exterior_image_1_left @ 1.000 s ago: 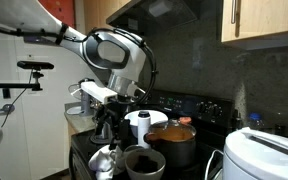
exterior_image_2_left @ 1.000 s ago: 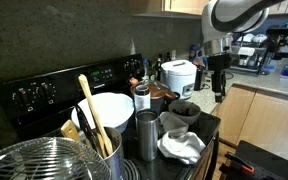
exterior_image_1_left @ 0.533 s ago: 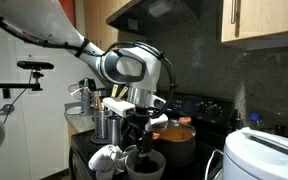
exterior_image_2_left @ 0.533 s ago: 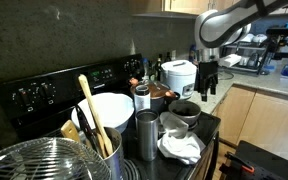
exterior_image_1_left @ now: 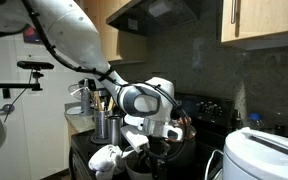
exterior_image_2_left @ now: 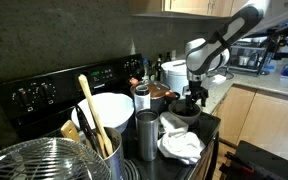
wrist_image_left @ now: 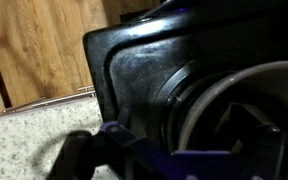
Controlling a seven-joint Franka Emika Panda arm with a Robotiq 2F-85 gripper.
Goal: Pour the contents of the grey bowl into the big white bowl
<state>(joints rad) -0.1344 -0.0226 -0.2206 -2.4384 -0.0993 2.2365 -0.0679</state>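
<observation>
The grey bowl (exterior_image_2_left: 183, 112) sits at the stove's front corner, next to a white cloth; its rim fills the right of the wrist view (wrist_image_left: 209, 105). My gripper (exterior_image_2_left: 192, 99) is low over it, with the fingertips at the bowl's rim, and it looks open and empty. In an exterior view the gripper (exterior_image_1_left: 149, 150) covers the grey bowl. The big white bowl (exterior_image_2_left: 104, 108) stands further back on the stove, by the control panel. It is hidden behind my arm in the exterior view with the arm at centre.
A dark pot with orange contents (exterior_image_1_left: 181, 133) stands right behind the gripper. A white appliance (exterior_image_1_left: 264, 155) is to the side. A crumpled white cloth (exterior_image_2_left: 181, 147), a metal cup (exterior_image_2_left: 147, 133), a utensil holder (exterior_image_2_left: 96, 140) and a wire basket (exterior_image_2_left: 34, 160) crowd the stove.
My arm has swung across and come down from above the counter to the grey bowl. The gripper is now at the bowl's rim. The bowls have not moved.
</observation>
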